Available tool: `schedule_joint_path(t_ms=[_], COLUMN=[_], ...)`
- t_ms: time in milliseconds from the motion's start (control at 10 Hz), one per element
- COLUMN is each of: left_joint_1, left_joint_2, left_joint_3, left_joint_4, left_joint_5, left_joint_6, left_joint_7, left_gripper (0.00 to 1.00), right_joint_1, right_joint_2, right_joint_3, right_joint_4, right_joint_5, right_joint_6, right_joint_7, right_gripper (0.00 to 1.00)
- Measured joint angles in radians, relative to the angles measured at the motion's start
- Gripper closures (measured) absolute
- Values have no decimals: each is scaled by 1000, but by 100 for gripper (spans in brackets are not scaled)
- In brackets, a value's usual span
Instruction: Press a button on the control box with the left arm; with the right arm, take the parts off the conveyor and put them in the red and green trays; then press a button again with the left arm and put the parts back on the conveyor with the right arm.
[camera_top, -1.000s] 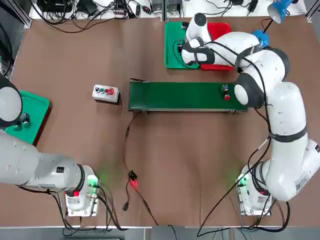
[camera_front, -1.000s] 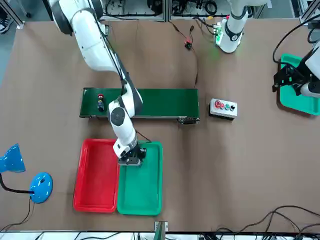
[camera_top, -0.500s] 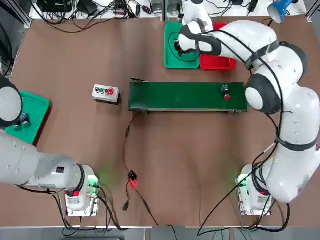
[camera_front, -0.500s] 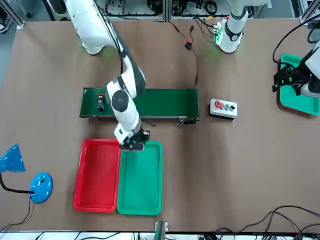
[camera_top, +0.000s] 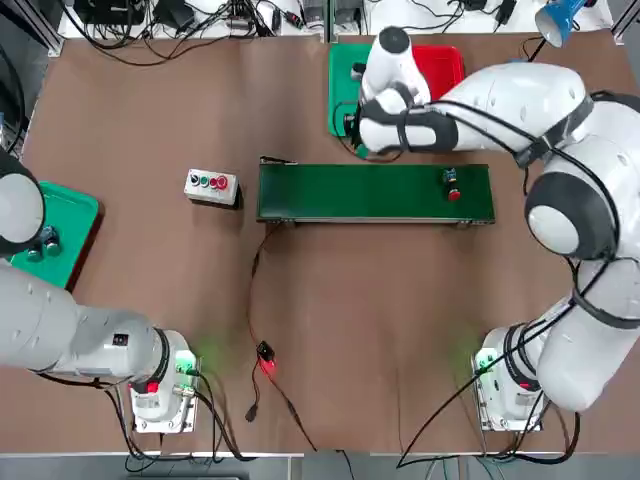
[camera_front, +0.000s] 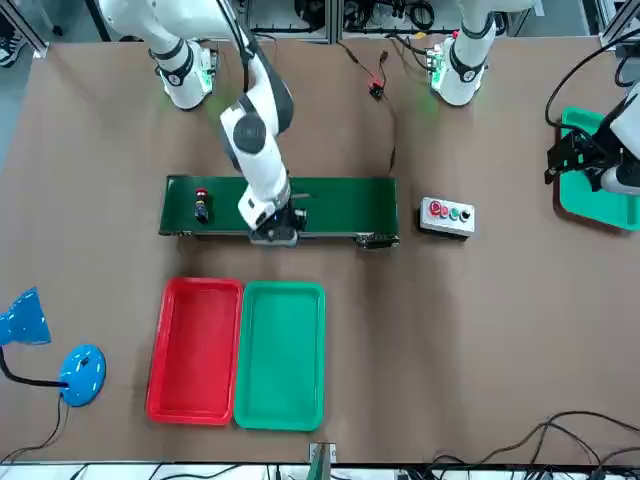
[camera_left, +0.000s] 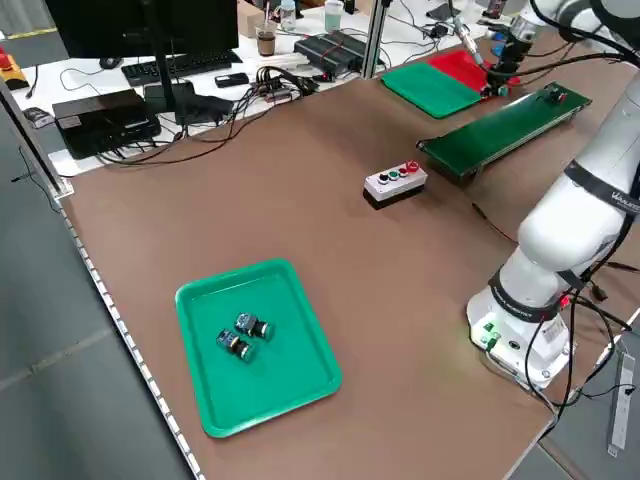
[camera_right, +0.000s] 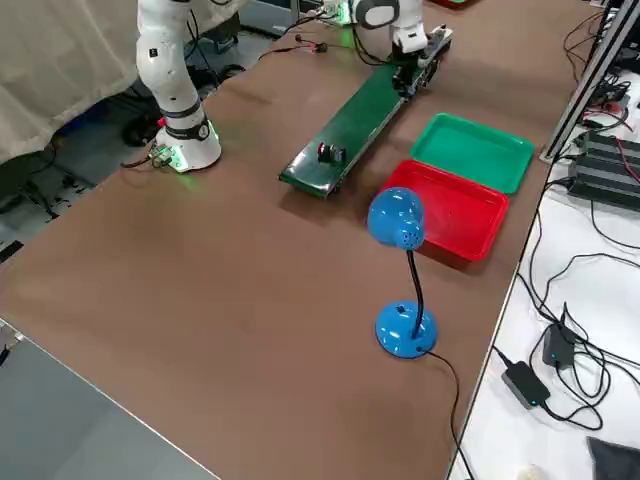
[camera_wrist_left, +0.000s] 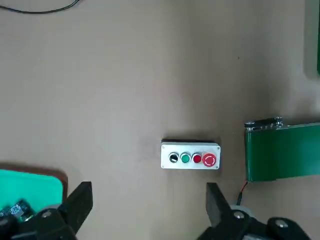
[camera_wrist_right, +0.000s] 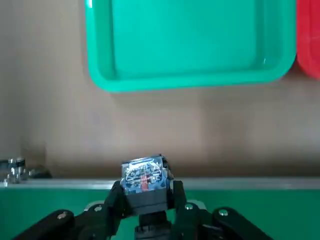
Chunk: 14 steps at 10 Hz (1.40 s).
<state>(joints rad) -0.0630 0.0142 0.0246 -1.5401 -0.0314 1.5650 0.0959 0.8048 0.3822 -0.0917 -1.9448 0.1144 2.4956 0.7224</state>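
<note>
My right gripper (camera_front: 273, 230) is shut on a small blue-grey part (camera_wrist_right: 144, 177) with a red centre. It hangs at the tray-side edge of the green conveyor (camera_top: 375, 192), near the belt's middle. Another part (camera_top: 451, 183) with a red cap lies on the belt at its right end. Beyond the belt, the green tray (camera_front: 281, 355) and the red tray (camera_front: 195, 350) show nothing inside. The control box (camera_top: 211, 186), with black, green and red buttons, stands left of the conveyor. My left gripper (camera_wrist_left: 147, 205) stays open, far left and well short of the box (camera_wrist_left: 190, 156).
A second green tray (camera_left: 255, 345) holding two small parts (camera_left: 240, 335) lies at the table's left edge under my left arm. A blue desk lamp (camera_front: 60, 350) stands right of the red tray. Cables (camera_top: 262, 360) trail across the table in front of the conveyor.
My right gripper has carried the part from above the green tray back toward me, to the conveyor's edge. The left arm has not moved.
</note>
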Motion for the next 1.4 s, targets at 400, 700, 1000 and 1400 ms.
schedule_joint_path(t_ms=[400, 700, 1000, 1400], left_joint_1=[0, -1, -1, -1], left_joint_2=[0, 0, 0, 0], left_joint_3=[-1, -1, -1, -1], left_joint_4=[0, 0, 0, 0], left_joint_5=[0, 0, 0, 0], left_joint_6=[0, 0, 0, 0], left_joint_7=[0, 0, 0, 0], left_gripper=[0, 0, 0, 0], right_joint_1=[99, 121, 136, 140], right_joint_2=[-12, 14, 81, 89], right_joint_3=[1, 1, 0, -1], right_joint_4=[-30, -42, -42, -37], right_joint_5=[0, 0, 0, 0], right_joint_6=[87, 108, 173, 186], right_joint_7=[149, 158, 158, 161], right_gripper=[56, 56, 56, 49])
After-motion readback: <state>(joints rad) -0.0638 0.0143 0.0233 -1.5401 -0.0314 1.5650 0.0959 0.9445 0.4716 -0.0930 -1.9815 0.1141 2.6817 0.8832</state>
